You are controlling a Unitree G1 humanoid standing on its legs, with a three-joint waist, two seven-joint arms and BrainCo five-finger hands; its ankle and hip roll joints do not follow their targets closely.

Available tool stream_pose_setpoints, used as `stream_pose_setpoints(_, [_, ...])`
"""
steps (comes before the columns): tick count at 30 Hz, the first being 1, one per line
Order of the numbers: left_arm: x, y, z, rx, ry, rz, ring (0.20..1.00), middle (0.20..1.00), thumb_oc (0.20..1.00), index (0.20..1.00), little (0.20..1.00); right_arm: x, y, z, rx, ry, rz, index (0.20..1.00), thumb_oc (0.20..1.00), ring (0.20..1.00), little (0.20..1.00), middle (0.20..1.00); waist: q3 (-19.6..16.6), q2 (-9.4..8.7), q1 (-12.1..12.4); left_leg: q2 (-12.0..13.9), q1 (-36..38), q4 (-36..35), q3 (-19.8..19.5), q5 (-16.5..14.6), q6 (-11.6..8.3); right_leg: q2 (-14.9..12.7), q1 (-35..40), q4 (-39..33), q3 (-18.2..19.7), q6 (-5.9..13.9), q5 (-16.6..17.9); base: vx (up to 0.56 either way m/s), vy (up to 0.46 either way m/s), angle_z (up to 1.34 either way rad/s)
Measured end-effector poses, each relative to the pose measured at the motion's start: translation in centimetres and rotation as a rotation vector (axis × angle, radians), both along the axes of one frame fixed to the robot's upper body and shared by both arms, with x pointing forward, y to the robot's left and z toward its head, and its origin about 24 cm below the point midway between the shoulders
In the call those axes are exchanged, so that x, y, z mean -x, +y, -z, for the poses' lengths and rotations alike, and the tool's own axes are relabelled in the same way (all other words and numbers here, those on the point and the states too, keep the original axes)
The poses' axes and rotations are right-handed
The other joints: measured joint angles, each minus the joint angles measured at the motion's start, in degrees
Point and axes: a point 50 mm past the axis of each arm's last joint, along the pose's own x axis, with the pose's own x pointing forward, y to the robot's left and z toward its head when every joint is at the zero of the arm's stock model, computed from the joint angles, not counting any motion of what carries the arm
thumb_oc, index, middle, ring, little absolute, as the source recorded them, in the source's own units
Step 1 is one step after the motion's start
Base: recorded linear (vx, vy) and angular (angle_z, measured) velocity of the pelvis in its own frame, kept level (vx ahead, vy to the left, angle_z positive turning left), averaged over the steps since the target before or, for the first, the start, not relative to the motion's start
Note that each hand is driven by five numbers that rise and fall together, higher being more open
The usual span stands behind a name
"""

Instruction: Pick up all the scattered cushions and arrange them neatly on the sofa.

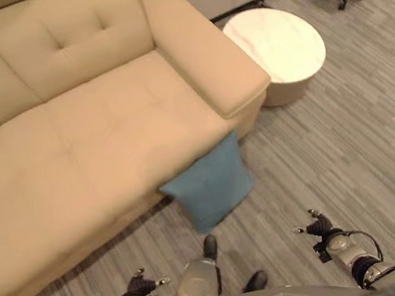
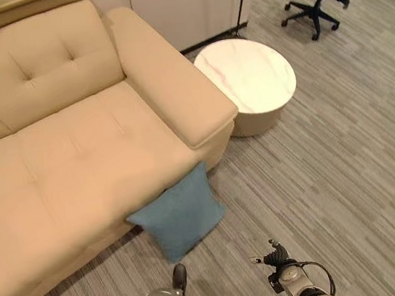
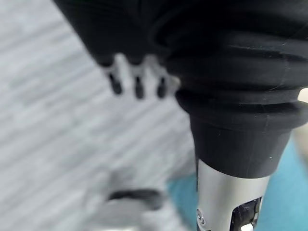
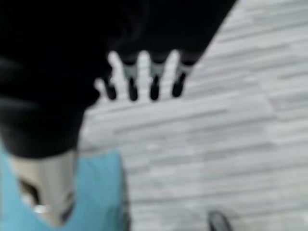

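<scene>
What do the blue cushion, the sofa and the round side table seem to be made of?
Blue cushion: soft woven cloth, matte, by its fuzzy surface. Sofa: tan upholstery, smooth and tufted, possibly leather-like. Round side table: glossy white top with faint veins, marble or an imitation.

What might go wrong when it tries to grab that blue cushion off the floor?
The blue cushion leans on the sofa front, low on the floor, so the robot must bend far and might wobble. Both the left hand and right hand hang open, away from it; soft fabric may slip from straight fingers.
</scene>
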Motion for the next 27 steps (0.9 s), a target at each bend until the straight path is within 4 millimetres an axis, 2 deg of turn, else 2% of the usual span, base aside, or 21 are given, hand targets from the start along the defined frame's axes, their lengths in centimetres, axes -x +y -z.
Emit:
stream_pose_setpoints(1, [-1.7,0.7,-0.9,-0.028,-0.056,0.029,1.0,1.0,1.0,1.0,1.0,-0.4,0.2,-0.2,-0.011,-0.015,-0.007,1.0,1.0,1.0,1.0,1.0,-0.1,-0.2,-1.4,0.3,1.3,-0.2,-2.3,-0.1,0.43,-3.4,-5.8,13.1,3.1,3.88,-1.3,0.19,0.018,0.92])
stream_pose_setpoints(2, [-1.8,0.8,-1.0,-0.031,-0.057,0.031,1.0,1.0,1.0,1.0,1.0,-0.6,0.5,-0.3,-0.02,-0.02,-0.01,1.0,1.0,1.0,1.0,1.0,-0.1,-0.23,-1.0,0.0,2.0,-0.4,-3.5,-0.7,0.21,-3.0,-7.3,13.3,5.3,3.81,-1.4,0.33,-0.105,1.15])
stream_pose_setpoints(3, [-1.7,0.8,-0.9,-0.03,-0.047,0.026,1.0,1.0,1.0,1.0,1.0,-0.8,0.8,-0.3,-0.029,-0.03,-0.015,1.0,1.0,1.0,1.0,1.0,-0.1,0.03,-2.0,-0.4,3.3,-1.1,-6.5,-1.1,0.54,-0.6,-7.8,9.9,11.4,2.66,-1.9,0.17,-0.104,0.86])
stream_pose_setpoints(4, [-1.8,0.6,-0.8,-0.027,-0.048,0.033,1.0,1.0,1.0,1.0,1.0,-0.6,0.8,-0.3,-0.031,-0.03,-0.014,1.0,1.0,1.0,1.0,1.0,-0.2,0.08,-3.0,-0.9,3.6,-1.1,-8.3,-0.8,0.45,-0.2,-7.2,5.7,13.0,1.78,-2.0,0.19,-0.112,1.03])
stream_pose_setpoints(5, [-1.9,0.3,-0.8,-0.022,-0.05,0.048,1.0,1.0,1.0,1.0,1.0,-0.5,0.7,-0.2,-0.03,-0.026,-0.01,1.0,1.0,1.0,1.0,1.0,-0.1,0.18,-3.0,-1.6,3.9,-1.2,-10.2,-1.0,0.32,-0.4,-7.4,3.2,14.7,1.39,-1.9,0.13,-0.076,1.31])
stream_pose_setpoints(6, [-2.2,-0.5,-0.6,-0.006,-0.055,0.063,1.0,1.0,1.0,1.0,1.0,-0.5,0.7,-0.2,-0.031,-0.025,-0.011,1.0,1.0,1.0,1.0,1.0,-0.1,0.79,-3.8,-2.0,4.2,-1.3,-12.5,-0.8,0.9,-0.7,-7.8,-2.6,17.9,0.54,0.2,0.2,-0.136,1.03])
stream_pose_setpoints(7, [-2.1,-0.8,-0.4,0.0,-0.048,0.069,1.0,1.0,1.0,1.0,1.0,-0.5,0.8,-0.2,-0.033,-0.025,-0.011,1.0,1.0,1.0,1.0,1.0,-0.2,1.43,-3.8,-1.9,4.2,-1.3,-13.8,-0.9,0.71,-0.7,-8.6,-5.1,20.5,0.33,2.1,0.18,-0.154,1.03])
stream_pose_setpoints(8, [-1.9,-1.0,-0.3,0.004,-0.042,0.068,1.0,1.0,1.0,1.0,1.0,-0.4,0.8,-0.1,-0.034,-0.023,-0.011,1.0,1.0,1.0,1.0,1.0,-0.5,1.36,-4.3,-1.9,4.1,-1.0,-15.0,-0.9,0.73,-0.7,-8.4,-7.2,21.7,0.43,3.9,0.17,-0.183,0.96])
stream_pose_setpoints(9, [-1.6,-1.1,-0.2,0.006,-0.034,0.069,1.0,1.0,1.0,1.0,1.0,-0.8,0.8,-0.3,-0.035,-0.032,-0.013,1.0,1.0,1.0,1.0,1.0,-0.3,2.25,-5.0,-1.7,4.0,-1.0,-18.4,-1.2,0.15,-1.3,-9.3,-10.0,24.8,0.83,6.4,0.14,-0.184,1.07])
stream_pose_setpoints(10, [-1.6,-1.2,-0.2,0.006,-0.033,0.072,1.0,1.0,1.0,1.0,1.0,-0.6,0.8,-0.2,-0.034,-0.027,-0.011,1.0,1.0,1.0,1.0,1.0,-0.1,2.41,-5.2,-1.7,4.1,-1.0,-19.4,-1.4,-0.44,-1.2,-9.3,-11.3,25.2,0.6,8.0,0.16,-0.234,0.99])
stream_pose_setpoints(12, [-1.1,-0.8,-0.1,-0.006,-0.018,0.075,1.0,1.0,1.0,1.0,1.0,-0.4,1.1,-0.1,-0.043,-0.021,-0.011,1.0,1.0,1.0,1.0,1.0,-0.4,1.42,-4.7,-2.0,4.5,-0.9,-20.7,-2.2,-1.72,-2.2,-9.3,-13.7,25.2,-0.92,13.3,0.14,-0.209,0.52])
stream_pose_setpoints(13, [-0.2,-1.4,0.4,0.011,0.006,0.07,1.0,1.0,1.0,1.0,1.0,-0.3,0.6,-0.1,-0.03,-0.017,-0.006,1.0,1.0,1.0,1.0,1.0,-1.1,3.12,-4.5,-0.2,4.3,-0.8,-22.2,-2.2,-3.36,-0.4,-7.0,-16.3,22.4,-2.27,13.5,0.17,-0.31,0.62])
stream_pose_setpoints(14, [-0.1,-1.7,0.5,0.018,0.009,0.069,1.0,1.0,1.0,1.0,1.0,-0.1,0.2,-0.1,-0.021,-0.012,-0.002,1.0,1.0,1.0,1.0,1.0,-1.5,3.69,-5.3,0.4,4.3,-0.8,-23.6,-2.6,-4.25,0.4,-5.0,-19.1,20.5,-3.07,14.0,0.14,-0.266,0.51])
stream_pose_setpoints(15, [-0.1,-1.7,0.5,0.018,0.009,0.069,1.0,1.0,1.0,1.0,1.0,-0.1,0.2,-0.1,-0.021,-0.012,-0.002,1.0,1.0,1.0,1.0,1.0,-1.5,3.69,-5.3,0.4,4.3,-0.8,-23.6,-2.6,-4.25,0.4,-5.0,-19.1,20.5,-3.07,14.0,0.14,-0.271,0.63])
stream_pose_setpoints(16, [-0.2,-2.5,0.7,0.039,0.003,0.074,1.0,1.0,1.0,1.0,1.0,-0.3,-0.7,-0.3,0.002,-0.011,0.006,1.0,1.0,1.0,1.0,1.0,-1.4,4.43,-5.1,2.5,3.7,-0.9,-24.5,-2.2,-6.06,2.6,-4.2,-19.8,18.2,-4.21,13.5,0.09,-0.162,0.5])
stream_pose_setpoints(18, [-0.5,-2.9,0.7,0.047,-0.004,0.085,1.0,1.0,1.0,1.0,1.0,-1.0,-1.3,-0.9,0.015,-0.039,0.011,1.0,1.0,1.0,1.0,1.0,-1.4,4.24,-5.5,4.1,2.1,-0.4,-25.1,-1.1,-8.35,4.1,-4.1,-19.9,16.4,-4.75,12.5,0.1,-0.212,0.65])
stream_pose_setpoints(21, [-1.9,-3.3,0.4,0.053,-0.038,0.101,1.0,1.0,1.0,1.0,1.0,-1.6,-2.0,-1.4,0.024,-0.061,0.02,1.0,1.0,1.0,1.0,1.0,-0.9,3.79,-6.0,4.8,-0.3,1.4,-25.9,0.1,-10.34,5.8,-3.7,-20.1,13.4,-5.67,11.0,-0.01,-0.136,0.66])
stream_pose_setpoints(23, [-3.7,-4.0,-0.1,0.068,-0.091,0.113,1.0,1.0,1.0,1.0,1.0,-2.0,-2.5,-1.7,0.03,-0.081,0.032,1.0,1.0,1.0,1.0,1.0,0.7,3.22,-6.8,3.6,-4.9,5.4,-21.8,2.6,-13.35,4.8,-3.5,-20.1,10.1,-6.05,10.3,-0.02,-0.09,1.0])
stream_pose_setpoints(24, [-4.6,-4.4,-0.3,0.074,-0.113,0.121,1.0,1.0,1.0,1.0,1.0,-2.0,-2.7,-1.8,0.032,-0.081,0.039,1.0,1.0,1.0,1.0,1.0,1.6,2.78,-7.8,3.5,-6.7,6.0,-12.6,5.4,-12.48,3.7,-3.4,-20.1,7.2,-7.29,9.6,0.0,-0.032,1.0])
stream_pose_setpoints(26, [-4.8,-4.5,-0.5,0.075,-0.124,0.124,1.0,1.0,1.0,1.0,1.0,-1.6,-2.7,-1.6,0.03,-0.074,0.042,1.0,1.0,1.0,1.0,1.0,1.8,3.04,-7.7,4.0,-6.7,6.0,-6.9,4.5,-10.81,3.9,-3.4,-20.1,6.5,-8.16,9.2,0.05,-0.017,0.47])
stream_pose_setpoints(27, [-4.1,-4.3,-0.2,0.074,-0.104,0.117,1.0,1.0,1.0,1.0,1.0,-1.4,-2.7,-1.5,0.028,-0.071,0.042,1.0,1.0,1.0,1.0,1.0,1.8,3.18,-7.9,4.3,-6.4,5.9,-3.5,3.5,-9.31,3.9,-3.2,-20.1,5.9,-8.24,9.2,0.1,0.024,0.24])
